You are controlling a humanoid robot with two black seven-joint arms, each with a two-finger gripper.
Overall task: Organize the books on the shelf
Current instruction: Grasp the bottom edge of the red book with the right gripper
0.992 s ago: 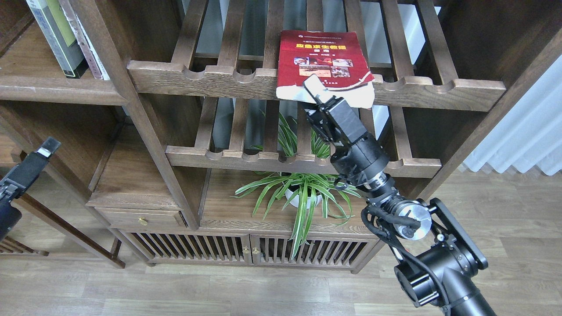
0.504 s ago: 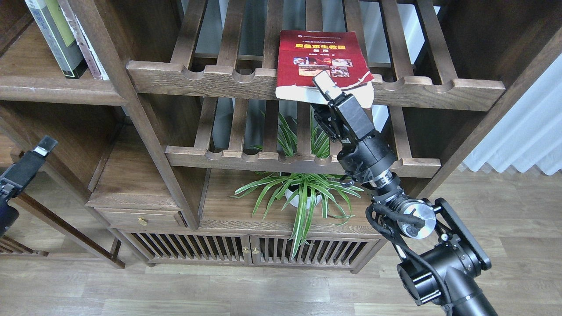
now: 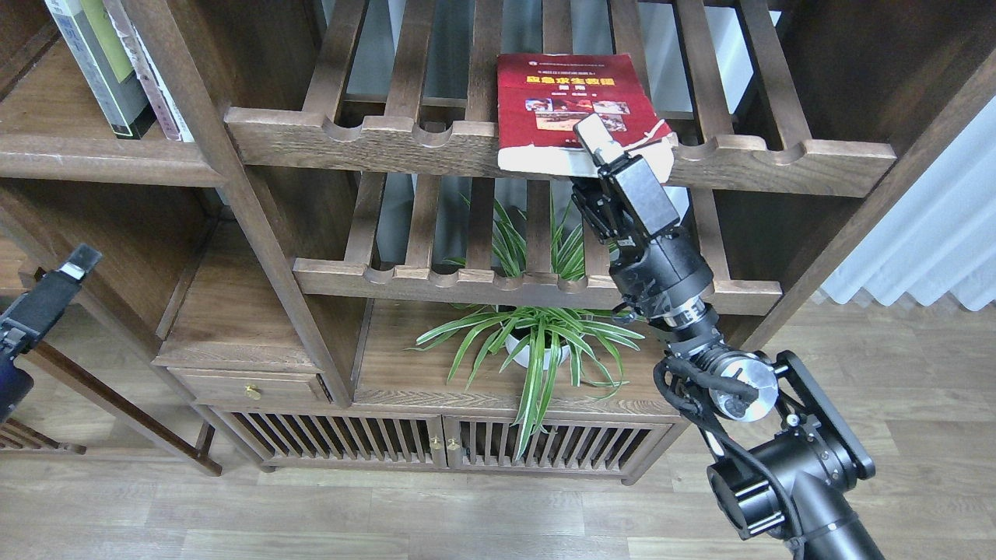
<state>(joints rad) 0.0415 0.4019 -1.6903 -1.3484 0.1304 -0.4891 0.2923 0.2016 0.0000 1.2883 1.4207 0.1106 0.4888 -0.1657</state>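
The thick red book (image 3: pixel 564 93) with a yellow title lies flat on the upper slatted rack (image 3: pixel 373 136), its curled front corner hanging over the scalloped rail. My right gripper (image 3: pixel 597 144) holds that front edge: one white-padded finger lies on the cover and the other is hidden underneath. Two other books stand upright at the top left on the solid plank shelf (image 3: pixel 70 159): a black-bordered yellow-green one (image 3: pixel 101 54) and a thin lavender-white one (image 3: pixel 156 78). My left gripper (image 3: pixel 74 264) is low at the left edge, far from the books; its fingers cannot be told apart.
A second slatted rack (image 3: pixel 467 280) lies below the first. A potted spider plant (image 3: pixel 537 334) stands under it on the cabinet top, right beside my right arm. A small drawer (image 3: pixel 249 385) sits lower left. White curtains (image 3: pixel 934 233) hang at the right.
My right gripper has moved up and to the right with the red book's front edge. The book has shifted slightly right and further onto the rack. The left arm has barely moved.
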